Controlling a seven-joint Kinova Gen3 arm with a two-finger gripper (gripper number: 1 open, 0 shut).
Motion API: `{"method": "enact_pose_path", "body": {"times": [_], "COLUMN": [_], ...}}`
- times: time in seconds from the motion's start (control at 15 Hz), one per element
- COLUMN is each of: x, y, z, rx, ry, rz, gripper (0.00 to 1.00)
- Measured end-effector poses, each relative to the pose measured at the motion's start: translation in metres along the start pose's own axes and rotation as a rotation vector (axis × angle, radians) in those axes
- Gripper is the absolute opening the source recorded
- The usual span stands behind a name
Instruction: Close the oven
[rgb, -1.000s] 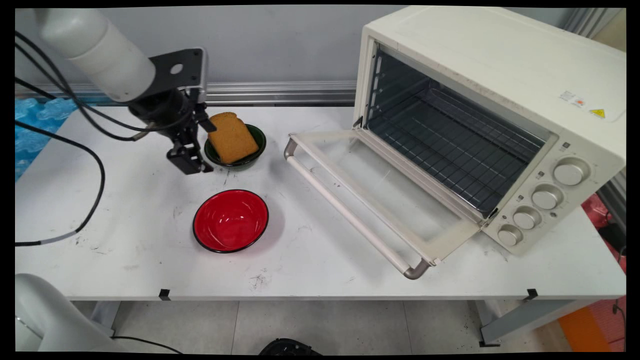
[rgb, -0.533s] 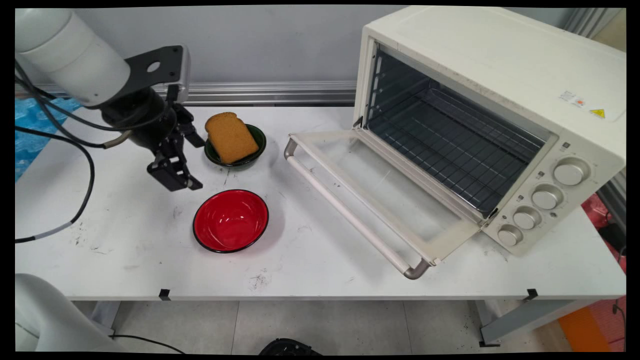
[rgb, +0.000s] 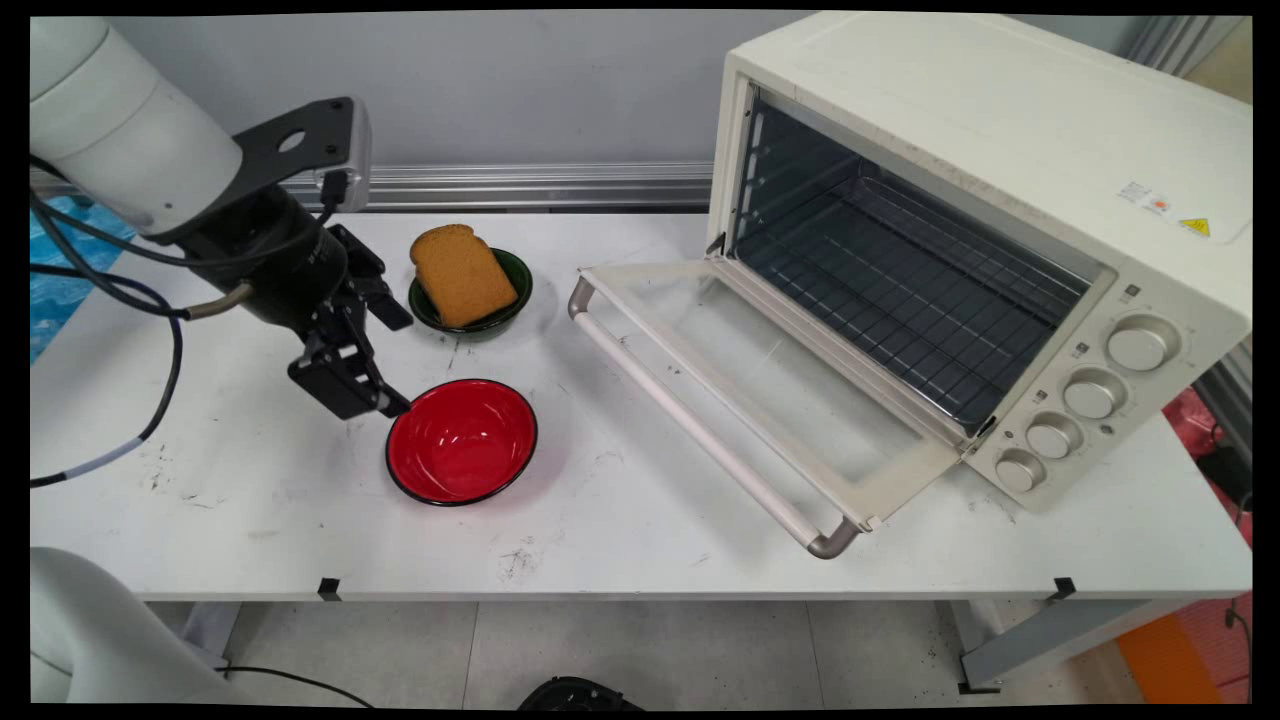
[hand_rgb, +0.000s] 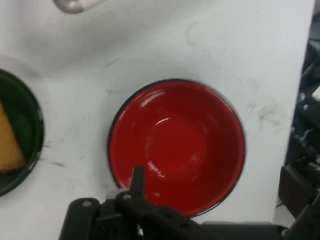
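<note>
Red bowl (rgb: 461, 441) is found just right of the gripper (rgb: 385, 400), whose jaws are fully open; nothing seems held.

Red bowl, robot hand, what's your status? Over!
Gripper empty, at red bowl's left rim. Bowl empty. Bread sits in green bowl behind. Oven door open.
</note>
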Motion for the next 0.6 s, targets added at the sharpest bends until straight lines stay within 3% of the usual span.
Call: {"method": "enact_pose_path", "body": {"times": [0.6], "x": [0.019], "y": [0.025], "z": [0.020], "rx": [-0.021], "ry": [0.050], "rz": [-0.067], "gripper": [1.00]}}
